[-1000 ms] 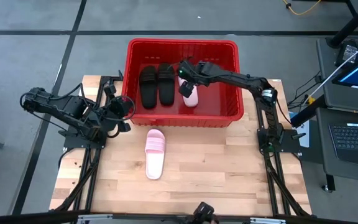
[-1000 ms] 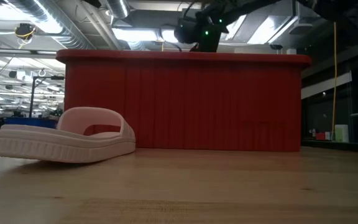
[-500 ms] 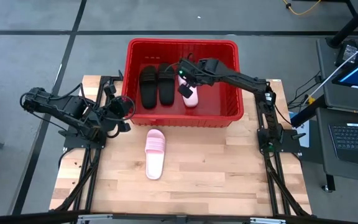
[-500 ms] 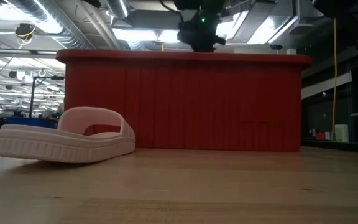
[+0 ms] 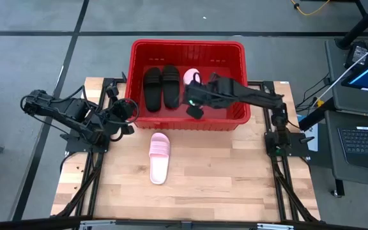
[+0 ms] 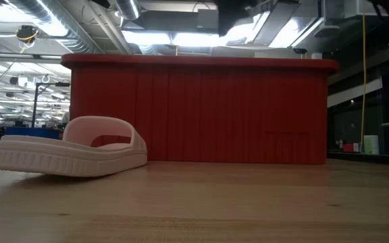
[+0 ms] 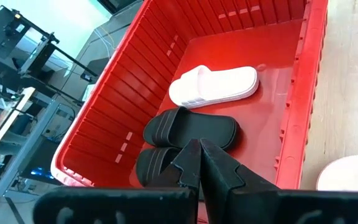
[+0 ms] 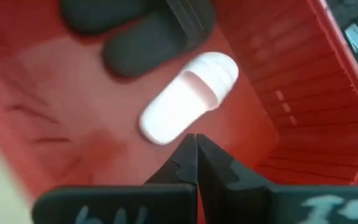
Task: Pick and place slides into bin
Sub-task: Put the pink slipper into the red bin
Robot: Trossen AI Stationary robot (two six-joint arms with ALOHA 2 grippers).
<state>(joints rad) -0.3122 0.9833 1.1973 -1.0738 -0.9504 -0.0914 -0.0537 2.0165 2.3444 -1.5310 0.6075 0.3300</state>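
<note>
Inside the bin lie two black slides and a pink slide, above which the empty right gripper, fingers together, hangs near the bin's table-side wall, while the other pink slide lies on the table outside that wall.

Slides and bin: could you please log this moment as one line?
red slotted plastic bin: two black, one pink slide | pale pink slide: on table | right gripper: shut, empty, above bin
</note>
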